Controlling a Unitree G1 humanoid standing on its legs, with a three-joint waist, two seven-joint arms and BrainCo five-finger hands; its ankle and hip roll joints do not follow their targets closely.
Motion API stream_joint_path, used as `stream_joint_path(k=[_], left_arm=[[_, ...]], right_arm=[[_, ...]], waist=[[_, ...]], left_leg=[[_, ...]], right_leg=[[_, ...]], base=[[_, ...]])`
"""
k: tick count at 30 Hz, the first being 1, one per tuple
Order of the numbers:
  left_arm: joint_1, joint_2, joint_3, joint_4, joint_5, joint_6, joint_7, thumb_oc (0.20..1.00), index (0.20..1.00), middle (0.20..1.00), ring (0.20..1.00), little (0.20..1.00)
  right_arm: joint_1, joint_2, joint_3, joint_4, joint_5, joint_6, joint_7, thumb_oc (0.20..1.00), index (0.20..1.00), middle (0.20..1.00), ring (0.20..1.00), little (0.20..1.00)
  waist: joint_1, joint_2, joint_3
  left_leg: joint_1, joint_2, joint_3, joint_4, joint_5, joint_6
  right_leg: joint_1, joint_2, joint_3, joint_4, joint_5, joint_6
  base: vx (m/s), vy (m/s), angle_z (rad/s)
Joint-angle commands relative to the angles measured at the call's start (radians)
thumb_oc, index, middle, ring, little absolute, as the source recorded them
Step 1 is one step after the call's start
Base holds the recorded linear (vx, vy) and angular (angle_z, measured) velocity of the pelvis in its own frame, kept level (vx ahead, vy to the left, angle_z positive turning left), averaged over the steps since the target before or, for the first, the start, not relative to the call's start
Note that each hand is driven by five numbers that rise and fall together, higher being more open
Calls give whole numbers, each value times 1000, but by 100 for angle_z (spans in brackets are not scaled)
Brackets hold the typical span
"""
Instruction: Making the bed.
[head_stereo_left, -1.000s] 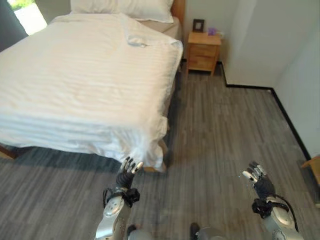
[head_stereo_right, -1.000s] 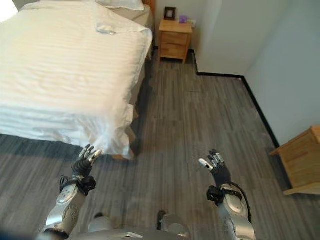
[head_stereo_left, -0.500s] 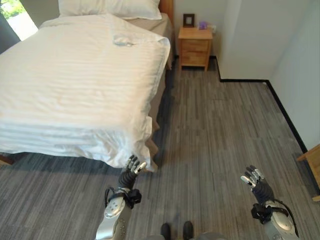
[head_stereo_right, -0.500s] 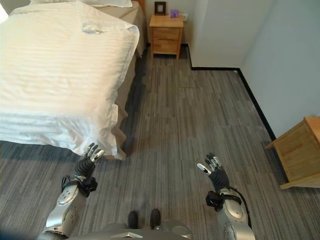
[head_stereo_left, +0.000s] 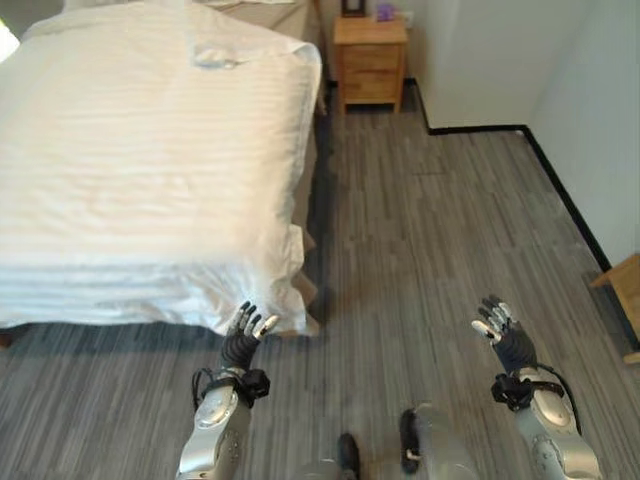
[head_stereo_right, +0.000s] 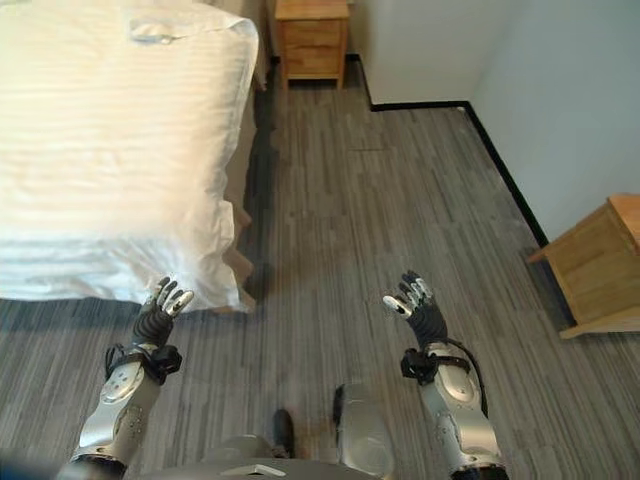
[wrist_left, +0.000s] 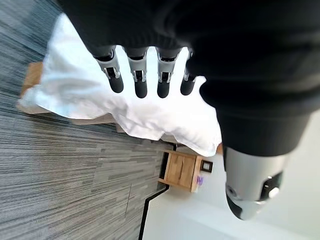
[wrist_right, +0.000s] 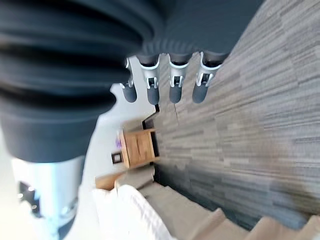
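Duvet (head_stereo_left: 150, 170) lies spread over bed, hanging corner (head_stereo_left: 290, 315) just past left hand (head_stereo_left: 243, 335) fingertips, not touching. View has slid back from bed in last second; hands kept same raised pose. Your left fingers straight, empty. Right hand (head_stereo_left: 497, 328) over floor (head_stereo_left: 440, 240), fingers relaxed, empty. Likely stepping off: bed looks made.

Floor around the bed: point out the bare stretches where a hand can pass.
Free: the grey floor between the white duvet and the wall, and between left hand and right hand. Crowded: the far corner, where the nightstand stands beside the bed.
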Motion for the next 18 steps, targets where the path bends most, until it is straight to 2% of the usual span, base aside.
stream_joint_path(k=[1, 2, 3, 4, 5, 6, 7, 8, 9, 10, 12, 13, 14, 15, 16, 17, 18], left_arm=[[-26, 49, 25, -54, 33, -68, -8, 1000, 1000, 1000, 1000, 1000], [-30, 52, 24, -56, 42, -71, -6, 1000, 1000, 1000, 1000, 1000], [-30, 51, 24, -56, 42, -71, -6, 1000, 1000, 1000, 1000, 1000], [-30, 46, 13, -59, 48, -70, -13, 1000, 1000, 1000, 1000, 1000], [-21, 42, 10, -58, 45, -71, -20, 1000, 1000, 1000, 1000, 1000], [-18, 32, 3, -52, 33, -72, -24, 1000, 1000, 1000, 1000, 1000], [-21, 22, 0, -46, 20, -64, -18, 1000, 1000, 1000, 1000, 1000], [-21, 22, 0, -46, 20, -64, -18, 1000, 1000, 1000, 1000, 1000], [-27, 11, 0, -63, -36, -57, -33, 1000, 1000, 1000, 1000, 1000], [-28, 12, -4, -68, -39, -56, -32, 1000, 1000, 1000, 1000, 1000], [-32, 5, -7, -79, -52, -55, -38, 1000, 1000, 1000, 1000, 1000], [-34, -1, -10, -78, -71, -58, -44, 1000, 1000, 1000, 1000, 1000], [-35, -1, -11, -78, -72, -58, -44, 1000, 1000, 1000, 1000, 1000], [-35, -13, -20, -77, -89, -58, -57, 1000, 1000, 1000, 1000, 1000], [-31, -13, -32, -72, -101, -57, -68, 1000, 1000, 1000, 1000, 1000], [-27, -15, -41, -67, -91, -58, -84, 1000, 1000, 1000, 1000, 1000], [-16, -15, -57, -62, -77, -58, -92, 1000, 1000, 1000, 1000, 1000]], right_arm=[[-3, 10, -49, -33, -21, -58, -9, 1000, 1000, 1000, 1000, 1000], [4, 6, -52, -37, -21, -56, -5, 1000, 1000, 1000, 1000, 1000], [4, 6, -52, -37, -21, -56, -5, 1000, 1000, 1000, 1000, 1000], [23, -1, -56, -54, -22, -50, 8, 1000, 1000, 1000, 1000, 1000], [26, -8, -55, -45, -14, -52, 14, 1000, 1000, 1000, 1000, 1000], [23, -15, -53, -30, -8, -54, 12, 1000, 1000, 1000, 1000, 1000], [15, -16, -53, -30, 24, -54, 5, 1000, 1000, 1000, 1000, 1000], [15, -16, -52, -30, 24, -54, 5, 1000, 1000, 1000, 1000, 1000], [5, -13, -61, -37, 114, -74, -6, 1000, 1000, 1000, 1000, 1000], [-4, -27, -64, -27, 98, -76, -10, 1000, 1000, 1000, 1000, 1000], [-23, -44, -72, -3, 64, -71, -47, 1000, 1000, 1000, 1000, 1000], [-33, -48, -78, -1, 69, -73, -53, 1000, 1000, 1000, 1000, 1000], [-34, -47, -78, -1, 69, -73, -53, 1000, 1000, 1000, 1000, 1000], [-41, -52, -89, -4, 75, -77, -53, 1000, 1000, 1000, 1000, 1000], [-42, -55, -91, 1, 70, -75, -48, 1000, 1000, 1000, 1000, 1000], [-38, -64, -100, -6, 45, -77, -45, 1000, 1000, 1000, 1000, 1000], [-31, -62, -96, -3, 20, -75, -46, 1000, 1000, 1000, 1000, 1000]], waist=[[-49, -10, -48], [-60, -7, -56], [-61, -6, -56], [-69, 1, -77], [-73, 4, -88], [-74, 10, -92], [-72, -4, -97], [-73, -5, -98], [-36, -43, -64], [-17, -61, -48], [23, -72, -32], [41, -73, -30], [42, -77, -32], [63, -70, -34], [77, -76, -37], [82, -57, -44], [101, -42, -67]], left_leg=[[213, 72, -78, -14, -88, -96], [237, 85, -83, -5, -90, -110], [237, 86, -83, -5, -90, -110], [243, 118, -106, 78, -39, -144], [228, 139, -112, 170, 32, -165], [205, 157, -109, 283, 126, -180], [146, 175, -108, 461, 222, -184], [144, 175, -110, 461, 222, -184], [-8, 193, -69, 762, 259, -175], [-65, 192, -51, 829, 226, -161], [-157, 194, -8, 845, 193, -154], [-212, 182, 16, 784, 166, -151], [-211, 178, 20, 778, 170, -148], [-268, 180, 54, 655, 152, -146], [-278, 176, 60, 619, 151, -143], [-298, 174, 90, 467, 152, -140], [-297, 127, 90, 238, 171, -131]], right_leg=[[82, 59, -55, -288, 205, 24], [75, 55, -87, -303, 217, 31], [76, 55, -88, -304, 217, 31], [100, 57, -125, -268, 213, 14], [124, 71, -127, -249, 208, -17], [150, 93, -124, -235, 190, -40], [192, 97, -136, -232, 167, -70], [191, 96, -137, -232, 167, -70], [294, 102, -125, -259, 123, -121], [330, 98, -121, -267, 105, -130], [410, 98, -102, -294, 75, -135], [444, 95, -101, -305, 63, -131], [442, 90, -100, -306, 65, -130], [499, 94, -106, -323, 48, -116], [519, 74, -96, -327, 41, -107], [542, 80, -103, -326, 7, -97], [600, 79, -104, -327, -27, -82]], base=[[605, -189, 11], [435, -143, 16], [575, -228, 29], [562, -238, 28], [755, -331, 37], [599, -339, 47], [407, -252, 47], [586, -477, 30], [533, -437, -19], [727, -511, -23], [539, -196, -32], [360, -80, -43], [479, -59, -35], [430, -29, -19], [703, 5, -4], [844, 78, -1], [995, 109, 21]])
